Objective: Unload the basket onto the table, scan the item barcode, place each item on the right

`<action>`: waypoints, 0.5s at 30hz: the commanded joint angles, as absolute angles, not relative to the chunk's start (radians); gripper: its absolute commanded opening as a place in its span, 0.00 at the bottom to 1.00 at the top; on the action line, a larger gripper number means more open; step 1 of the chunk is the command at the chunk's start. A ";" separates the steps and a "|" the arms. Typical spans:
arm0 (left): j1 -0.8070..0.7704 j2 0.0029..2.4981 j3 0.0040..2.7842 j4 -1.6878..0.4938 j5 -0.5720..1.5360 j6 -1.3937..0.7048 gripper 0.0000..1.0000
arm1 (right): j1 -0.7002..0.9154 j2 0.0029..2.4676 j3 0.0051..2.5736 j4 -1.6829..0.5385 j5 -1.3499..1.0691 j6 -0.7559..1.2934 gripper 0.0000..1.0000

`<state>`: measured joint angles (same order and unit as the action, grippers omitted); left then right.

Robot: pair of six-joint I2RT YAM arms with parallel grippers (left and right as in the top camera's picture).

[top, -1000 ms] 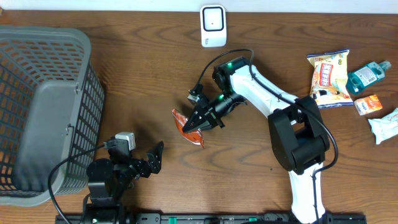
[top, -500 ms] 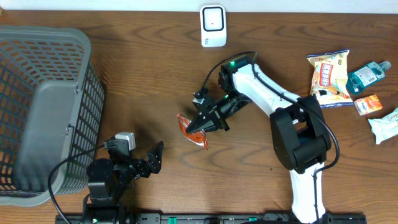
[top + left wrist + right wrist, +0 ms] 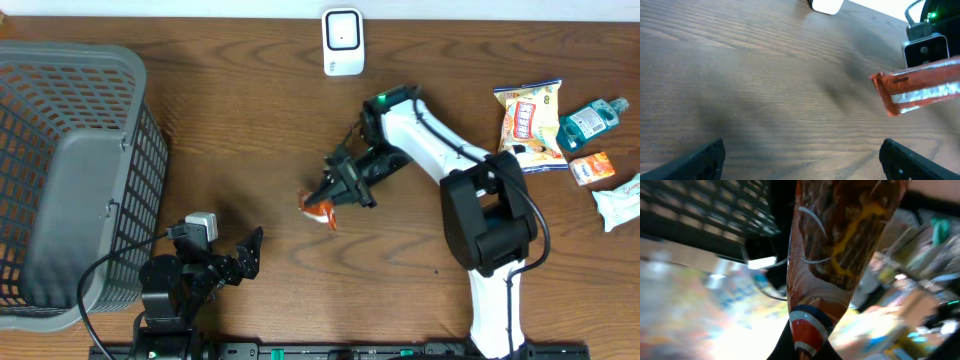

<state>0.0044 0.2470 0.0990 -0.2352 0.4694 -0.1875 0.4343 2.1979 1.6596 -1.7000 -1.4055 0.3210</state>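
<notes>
Presentation step, likely: right gripper (image 3: 323, 196) clamps the orange foil snack packet (image 3: 320, 210) below the white plastic scanner (image 3: 342, 42), and should next let go of it.

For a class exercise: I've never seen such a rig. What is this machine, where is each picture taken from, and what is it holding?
These are two robot arms at a wooden table. One picture looks down from above; the other two come from a camera on each wrist. The right pincer is shut on an orange snack packet. The left pincer is open and empty. A grey basket stands on the left, a white device, probably the scanner, at the far edge, and more groceries on the right.
</notes>
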 commanded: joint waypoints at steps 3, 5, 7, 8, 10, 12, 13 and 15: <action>0.001 0.246 0.083 -0.258 0.479 -0.197 0.98 | 0.339 2.168 1.666 -1.649 -1.562 0.540 0.01; 0.001 0.246 0.083 -0.258 0.479 -0.197 0.99 | 0.300 2.168 1.666 -1.649 -1.562 0.504 0.01; 0.001 0.246 0.083 -0.258 0.479 -0.197 0.99 | 0.262 2.168 1.666 -1.652 -1.562 0.431 0.01; 0.001 0.246 0.083 -0.258 0.479 -0.197 0.98 | 0.240 2.168 1.666 -1.661 -1.562 0.387 0.01; 0.001 0.246 0.083 -0.258 0.479 -0.197 0.99 | 0.204 2.168 1.666 -1.693 -1.560 0.299 0.01; 0.001 0.246 0.083 -0.258 0.479 -0.197 0.98 | 0.167 2.168 1.665 -1.702 -1.531 0.261 0.01; 0.001 0.246 0.083 -0.258 0.479 -0.197 0.99 | 0.148 2.167 1.665 -1.702 -1.507 0.261 0.01; 0.001 0.246 0.083 -0.258 0.479 -0.197 0.98 | 0.116 2.166 1.665 -1.702 -1.431 0.260 0.01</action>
